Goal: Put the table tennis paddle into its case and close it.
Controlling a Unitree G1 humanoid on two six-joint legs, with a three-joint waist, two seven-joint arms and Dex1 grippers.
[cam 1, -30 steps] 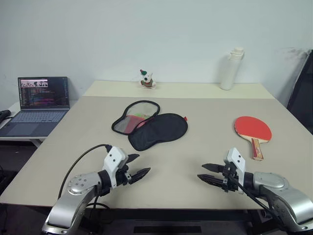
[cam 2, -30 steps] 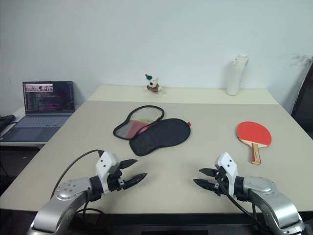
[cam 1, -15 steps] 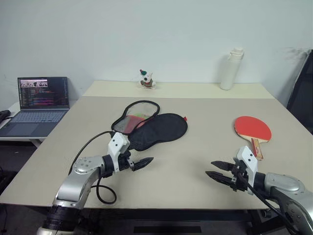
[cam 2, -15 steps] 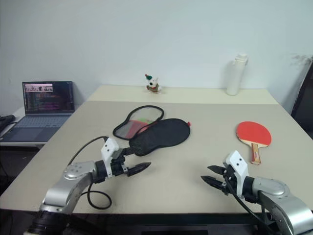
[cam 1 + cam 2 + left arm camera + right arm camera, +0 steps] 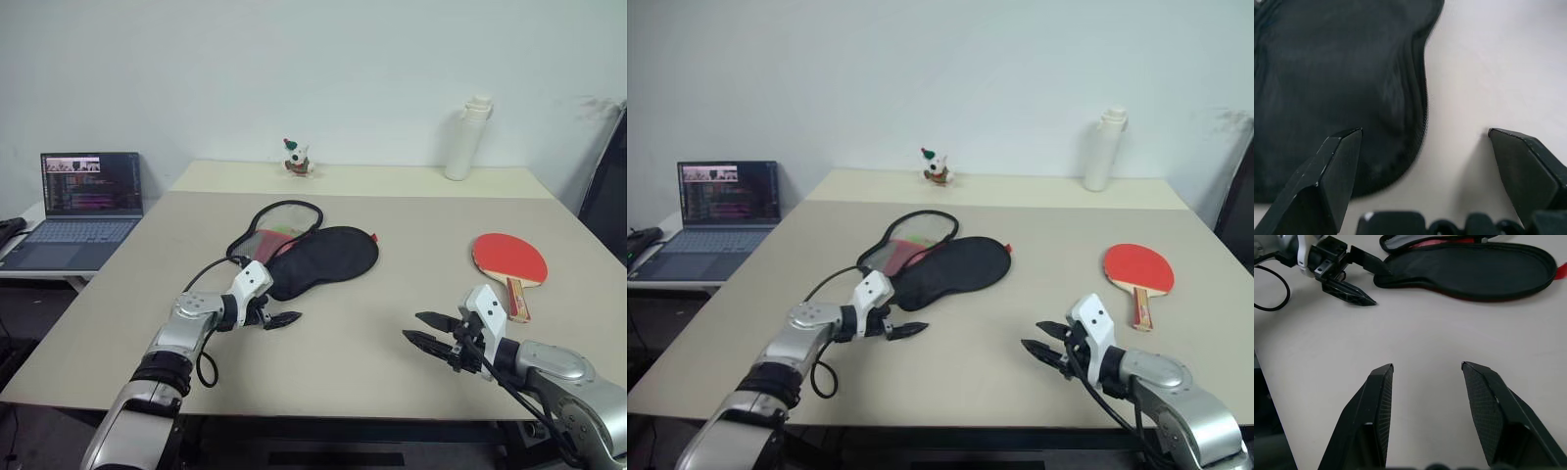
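A big pale table (image 5: 392, 323) across most of the head view. In the middle, a little left, the case (image 5: 328, 257), black side up, lying flat and unzipped, with its red inside and a loop of black zipper edge peeking out at its upper left. At the right side of the frame, well apart from the case, the table tennis paddle (image 5: 507, 258), red face up, wooden handle pointing toward the bottom of the frame, flat on the table. Low and left of middle, the left gripper (image 5: 277, 314) just beside the narrow near end of the case, fingers (image 5: 1334, 171) spread wide apart with nothing between them; in the left wrist view, one finger over the black cloth edge, the other over bare table. Hard to tell whether that finger touches the cloth. Low and right, the right gripper (image 5: 431, 335) above bare table, near the paddle handle but not touching it, fingers (image 5: 1378, 401) apart and empty. At the far edge of the table, a small toy figure (image 5: 297, 158) near the top middle and a white bottle (image 5: 464, 139) at the upper right. At the left edge of the frame, an open laptop (image 5: 73, 201) on a lower side desk.
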